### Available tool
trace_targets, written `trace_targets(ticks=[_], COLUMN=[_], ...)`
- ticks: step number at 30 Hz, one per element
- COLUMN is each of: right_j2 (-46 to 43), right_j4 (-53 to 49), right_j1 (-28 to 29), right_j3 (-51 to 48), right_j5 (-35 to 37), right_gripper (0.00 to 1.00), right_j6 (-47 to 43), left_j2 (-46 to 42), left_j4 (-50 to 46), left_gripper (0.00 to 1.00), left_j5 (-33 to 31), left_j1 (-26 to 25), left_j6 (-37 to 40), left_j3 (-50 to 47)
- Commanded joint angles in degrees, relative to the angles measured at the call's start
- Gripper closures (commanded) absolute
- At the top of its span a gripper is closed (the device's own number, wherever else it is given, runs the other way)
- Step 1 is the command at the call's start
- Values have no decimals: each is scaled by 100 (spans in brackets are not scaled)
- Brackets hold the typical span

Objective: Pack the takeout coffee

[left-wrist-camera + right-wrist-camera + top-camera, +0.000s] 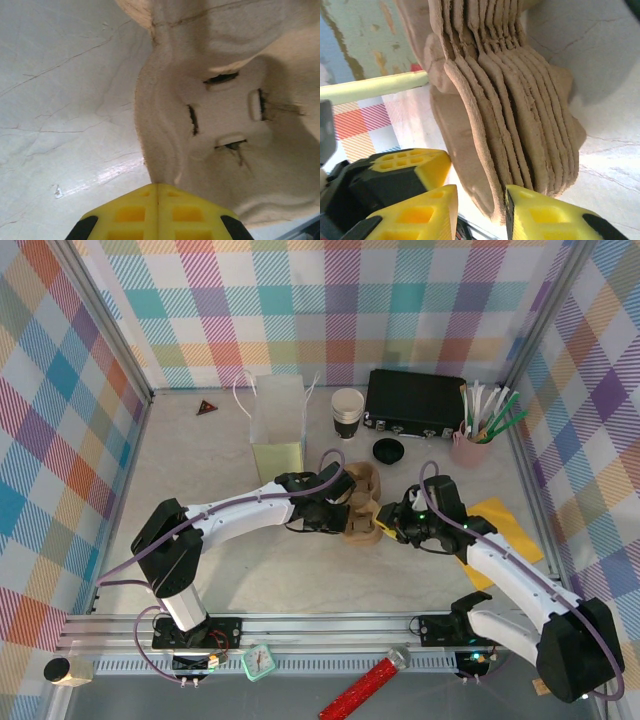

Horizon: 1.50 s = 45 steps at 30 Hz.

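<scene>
The takeout coffee is in view. A stack of brown pulp cup carriers (362,512) lies mid-table between both arms. My left gripper (335,502) is shut, and its yellow tip (157,186) touches the edge of the top carrier (225,115), whose slotted cup well faces the left wrist camera. My right gripper (388,524) comes in from the right and stands open (481,200). The edge of the outermost carrier (470,125) sits between its fingers, against the right finger (545,215) and apart from the left one. The nested stack (530,100) fans out behind.
The coffee's lidless pale-rimmed paper cup (347,412) and a loose black lid (388,450) sit at the back. A translucent bag (277,425) stands left of them. A black case (415,402) and a pink holder of utensils (470,448) are on the right. A yellow sheet (505,525) lies under the right arm.
</scene>
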Motion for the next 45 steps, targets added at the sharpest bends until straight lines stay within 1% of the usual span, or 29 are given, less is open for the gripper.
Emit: trace_targets(ticks=[1, 5, 7, 11, 16, 19, 22, 28, 29, 31, 32, 34, 37, 39, 41, 42, 43, 44, 45], right_j2=[-15, -34, -30, 8, 62, 62, 112, 212, 220, 227, 245, 214, 153, 117, 65, 46, 28, 19, 10], right_j4=[-206, -183, -89, -64, 105, 111, 194, 289, 299, 294, 272, 209, 98, 28, -5, -31, -59, -75, -77], right_j1=[14, 18, 18, 18, 18, 18, 18, 18, 14, 16, 18, 18, 18, 18, 18, 18, 18, 18, 18], right_j3=[182, 193, 167, 193, 166, 165, 120, 97, 108, 127, 141, 165, 206, 210, 218, 218, 228, 233, 226], right_j5=[-71, -48, -56, -62, -107, -48, -45, 6, 23, 42, 42, 50, 89, 112, 121, 129, 138, 147, 147], right_gripper=[68, 67, 67, 67, 68, 69, 74, 77, 80, 82, 87, 89, 89, 95, 97, 98, 98, 98, 99], right_j6=[-195, -193, -141, -158, -64, -48, -18, 14, 5, -8, -13, -38, -87, -101, -116, -118, -126, -135, -137], left_j2=[-39, -71, -54, -78, 3, -59, -113, -113, -123, -143, -163, -197, -239, -290, -369, -413, -463, -483, -484], left_j4=[170, 136, 115, 66, 110, 109, 100, 142, 155, 144, 136, 127, 67, 24, -29, -40, -50, -109, -167], left_gripper=[98, 97, 95, 95, 94, 93, 92, 91, 91, 90, 90, 88, 88, 87, 87, 85, 81, 79, 79], left_j5=[152, 150, 153, 82, 222, 166, 183, 225, 240, 222, 211, 189, 64, -65, -238, -296, -366, -417, -397], left_j1=[-49, -49, -49, -53, -49, -49, -49, -49, -49, -49, -49, -49, -53, -49, -40, -25, -10, 32, 83], left_j6=[108, 157, 160, 232, 220, 232, 255, 224, 232, 236, 240, 259, 257, 230, 144, 98, 28, -87, -199], left_j3=[275, 323, 344, 416, 475, 466, 508, 493, 484, 494, 494, 494, 536, 553, 561, 542, 515, 493, 493])
